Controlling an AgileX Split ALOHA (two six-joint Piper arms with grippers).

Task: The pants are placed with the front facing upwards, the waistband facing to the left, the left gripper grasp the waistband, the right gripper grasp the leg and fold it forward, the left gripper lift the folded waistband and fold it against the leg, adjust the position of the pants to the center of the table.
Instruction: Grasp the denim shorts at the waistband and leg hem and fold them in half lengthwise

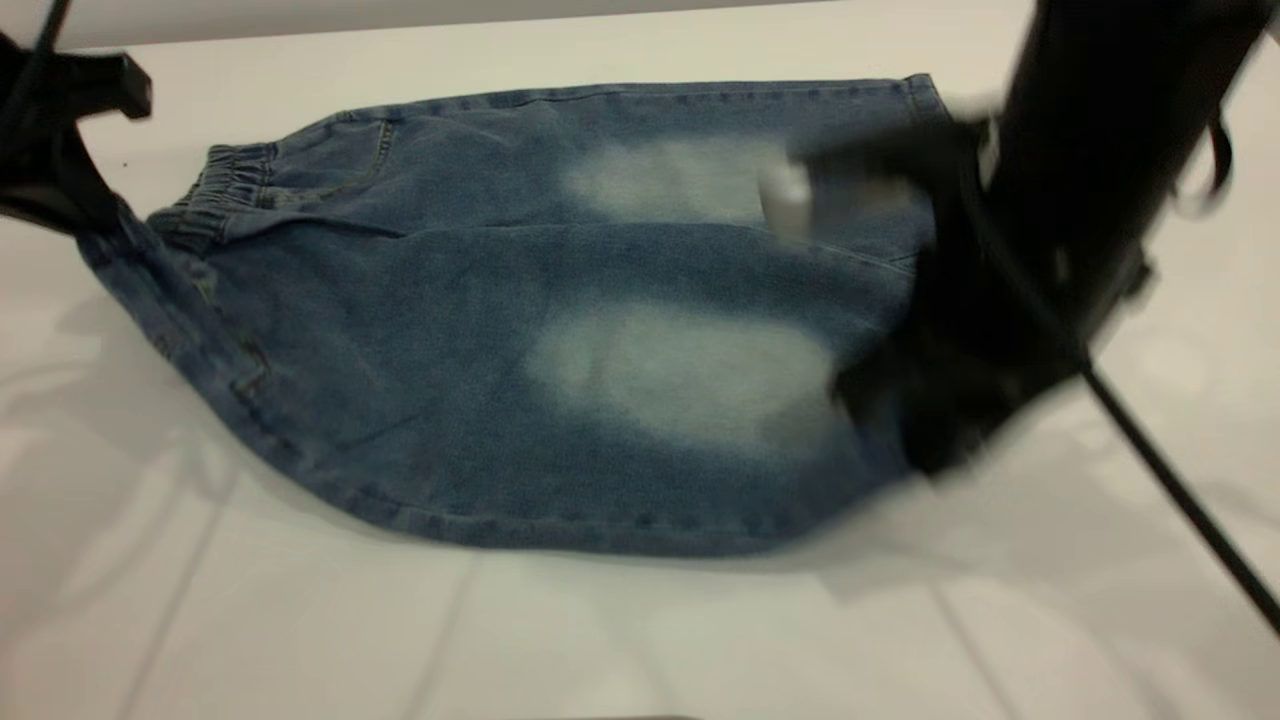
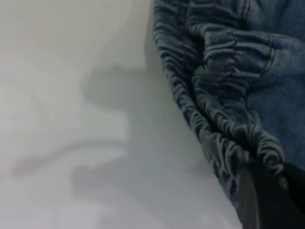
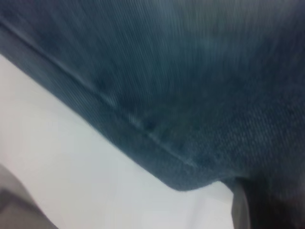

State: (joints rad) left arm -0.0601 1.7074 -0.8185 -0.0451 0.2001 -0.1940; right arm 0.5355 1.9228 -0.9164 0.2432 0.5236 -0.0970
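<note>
With both black claws clamped on the faded blue denim pants point(image 1: 520, 330), left claw point(image 1: 85, 215) on the ruched waistband point(image 1: 215, 190) at 9 o'clock, right claw point(image 1: 900, 400) on the leg hem at 3 o'clock, the forward fold is under way; next, lay it flat on the white counter point(image 1: 640, 640).

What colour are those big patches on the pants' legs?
Pale, faded whitish-blue ovals on the darker blue denim pants; clearest in the exterior view.
</note>
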